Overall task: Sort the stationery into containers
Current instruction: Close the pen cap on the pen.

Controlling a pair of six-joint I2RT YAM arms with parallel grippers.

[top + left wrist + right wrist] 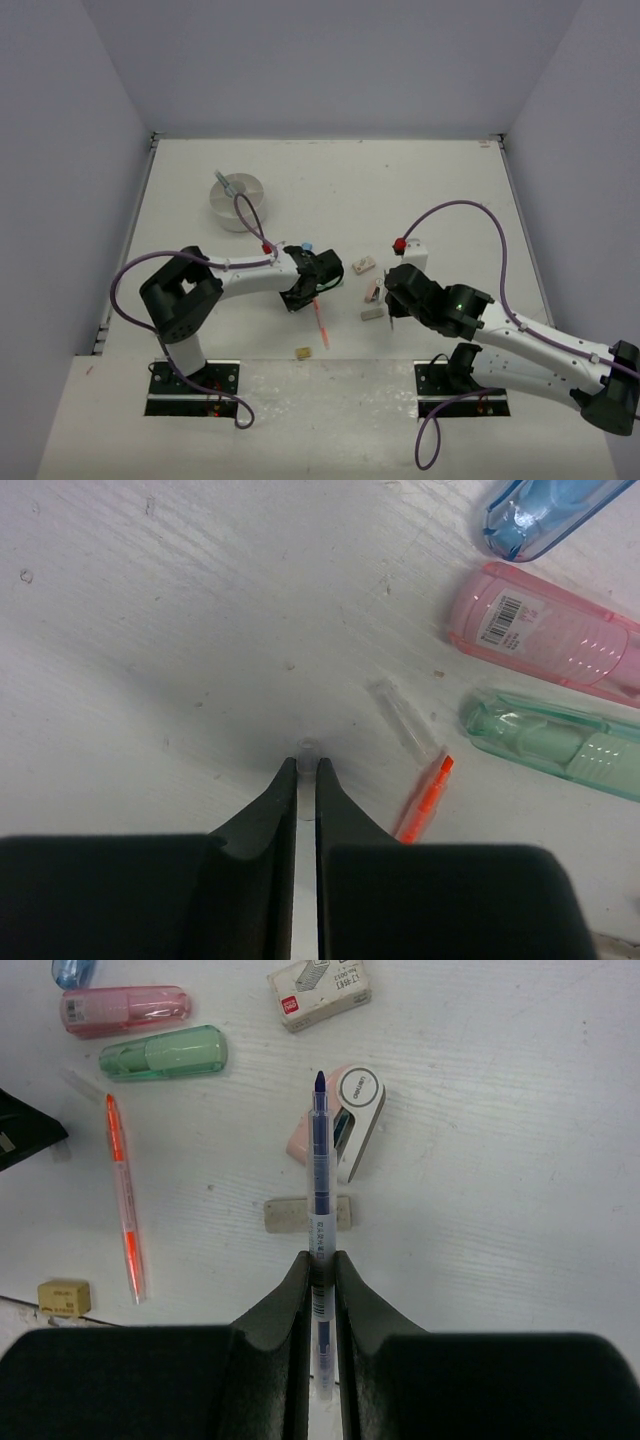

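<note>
My left gripper is low over the table, jaws shut on a small clear piece that pokes out at the fingertips; I cannot tell what it is. To its right lies a red pen with a clear cap lying off its tip. Beyond it lie blue, pink and green clip-like pieces. My right gripper is shut on a blue pen, held above a beige eraser. A tan eraser sits at the near left. The white tub stands beyond the left arm.
A small white box and a pink-and-white dispenser lie beyond the right gripper's pen. The left arm's black gripper sits between the tub and the scattered items. White walls ring the table.
</note>
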